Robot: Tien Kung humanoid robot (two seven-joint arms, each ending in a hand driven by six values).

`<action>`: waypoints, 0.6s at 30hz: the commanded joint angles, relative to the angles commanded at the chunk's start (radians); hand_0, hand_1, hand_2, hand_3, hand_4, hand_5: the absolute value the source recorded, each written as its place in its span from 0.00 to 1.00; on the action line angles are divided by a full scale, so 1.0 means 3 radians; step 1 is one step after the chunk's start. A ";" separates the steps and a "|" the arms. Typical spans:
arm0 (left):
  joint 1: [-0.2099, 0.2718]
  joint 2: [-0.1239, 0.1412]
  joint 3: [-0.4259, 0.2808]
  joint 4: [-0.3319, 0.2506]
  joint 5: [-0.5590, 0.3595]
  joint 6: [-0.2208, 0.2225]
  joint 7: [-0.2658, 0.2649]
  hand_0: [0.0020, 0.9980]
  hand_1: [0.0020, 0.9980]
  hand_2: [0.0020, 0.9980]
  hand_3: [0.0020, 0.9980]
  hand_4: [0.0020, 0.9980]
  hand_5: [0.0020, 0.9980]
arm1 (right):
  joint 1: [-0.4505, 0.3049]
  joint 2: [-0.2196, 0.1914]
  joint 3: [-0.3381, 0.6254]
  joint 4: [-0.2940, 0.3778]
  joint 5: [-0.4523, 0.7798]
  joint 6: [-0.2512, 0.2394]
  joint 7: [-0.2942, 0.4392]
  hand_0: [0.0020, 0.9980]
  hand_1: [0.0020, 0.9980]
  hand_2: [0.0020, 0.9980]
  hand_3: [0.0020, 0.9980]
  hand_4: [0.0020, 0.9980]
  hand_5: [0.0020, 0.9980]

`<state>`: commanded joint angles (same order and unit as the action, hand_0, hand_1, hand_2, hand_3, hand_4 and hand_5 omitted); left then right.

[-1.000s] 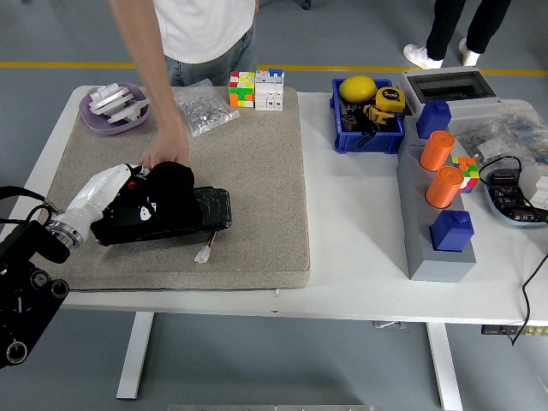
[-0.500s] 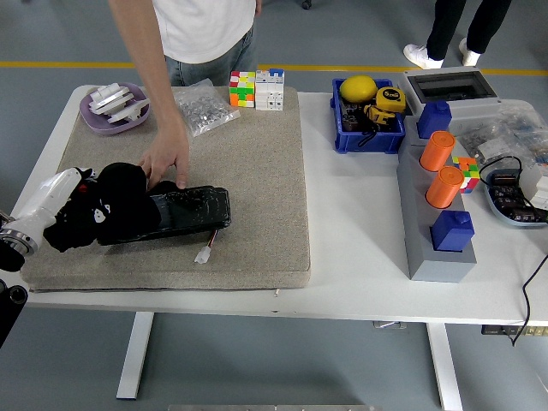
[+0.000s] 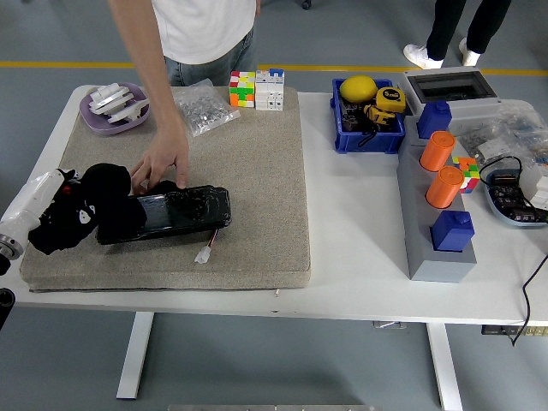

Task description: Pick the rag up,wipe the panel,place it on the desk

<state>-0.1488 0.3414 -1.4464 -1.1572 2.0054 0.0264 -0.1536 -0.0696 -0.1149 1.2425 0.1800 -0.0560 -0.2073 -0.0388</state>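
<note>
Beige matting (image 3: 257, 171) covers the table's left half. On it the left hand (image 3: 38, 201), fingers clamped in the black rag (image 3: 81, 214), has slid further left since a moment ago, dragging the rag off the panel (image 3: 171, 214) to its left end. A person's hand (image 3: 163, 163) still presses the panel's far edge. Right arm unseen.
</note>
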 joint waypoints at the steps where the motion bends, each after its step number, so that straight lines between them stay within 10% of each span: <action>1: -0.0008 -0.0004 0.0015 -0.0007 -0.0002 0.0001 0.0000 0.28 0.26 0.50 0.46 0.23 0.00 | 0.0001 0.0000 0.0004 0.0000 -0.0004 0.0001 0.0000 0.75 0.66 0.67 0.61 1.00 0.47; 18: -0.0263 -0.0108 0.0587 -0.0076 -0.0037 -0.0014 0.0041 0.28 0.26 0.50 0.46 0.24 0.00 | 0.0013 -0.0009 0.0013 0.0000 -0.0020 -0.0003 -0.0004 0.75 0.66 0.67 0.61 1.00 0.47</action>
<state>-0.2279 0.3089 -1.2703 -1.1801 1.9943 0.0221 -0.1412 -0.0658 -0.1177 1.2465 0.1800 -0.0620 -0.2080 -0.0401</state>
